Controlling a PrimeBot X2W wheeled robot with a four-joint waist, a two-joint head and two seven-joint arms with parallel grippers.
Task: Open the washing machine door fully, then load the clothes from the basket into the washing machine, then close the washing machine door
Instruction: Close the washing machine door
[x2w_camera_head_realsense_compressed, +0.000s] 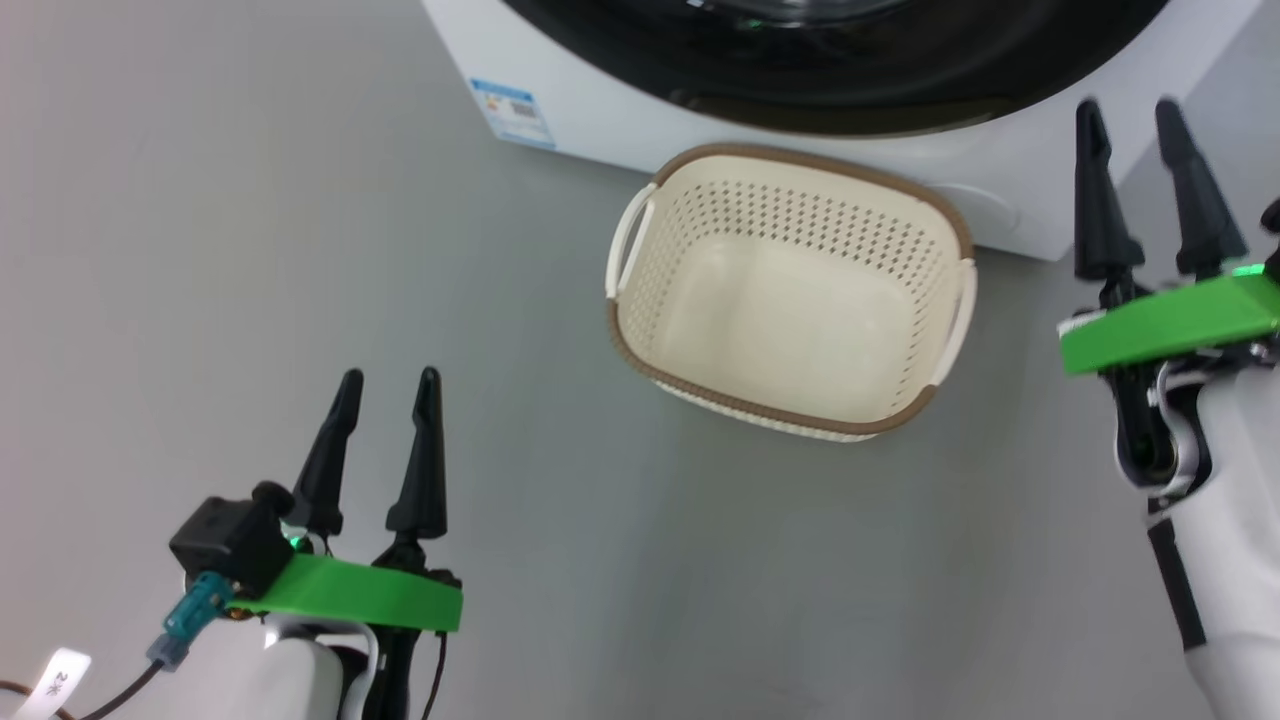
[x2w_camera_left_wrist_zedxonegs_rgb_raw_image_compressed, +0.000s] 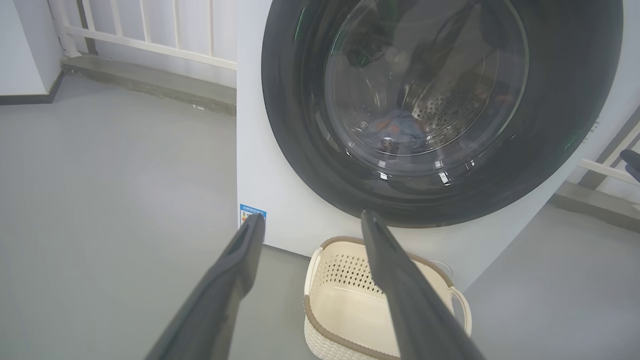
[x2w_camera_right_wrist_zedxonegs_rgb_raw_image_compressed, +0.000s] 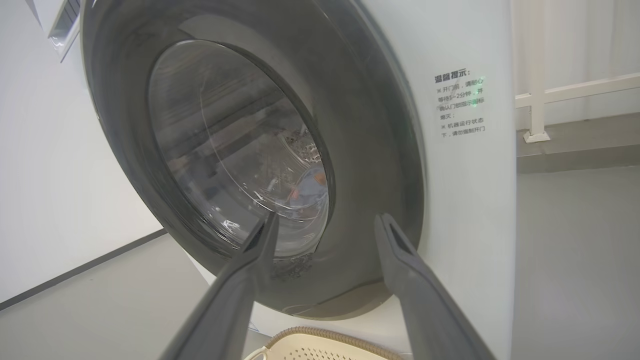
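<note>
While the washing machine door (x2w_camera_left_wrist_zedxonegs_rgb_raw_image_compressed: 435, 200) is sitting flush against the white front of the washing machine (x2w_camera_left_wrist_zedxonegs_rgb_raw_image_compressed: 280, 190), the clothes (x2w_camera_left_wrist_zedxonegs_rgb_raw_image_compressed: 395, 131) are lying as a blue heap at the bottom of the steel drum (x2w_camera_left_wrist_zedxonegs_rgb_raw_image_compressed: 445, 107), showing through the bulging glass. The basket (x2w_camera_head_realsense_compressed: 800, 215) is standing on the grey floor (x2w_camera_head_realsense_compressed: 250, 300) just in front of the machine, below the door's black rim, its bare cream bottom facing up. The left pincer (x2w_camera_head_realsense_compressed: 390, 375) is hovering over the floor at the near left, well apart from the basket, its two dark fingers (x2w_camera_head_realsense_compressed: 422, 460) spread and gripping nothing. The right pincer (x2w_camera_head_realsense_compressed: 1128, 105) is hanging at the right, near the machine's right corner and farther in than the left one, its fingers likewise spread and carrying nothing. A blue energy label (x2w_camera_head_realsense_compressed: 512, 112) is showing at the machine's lower left corner.
</note>
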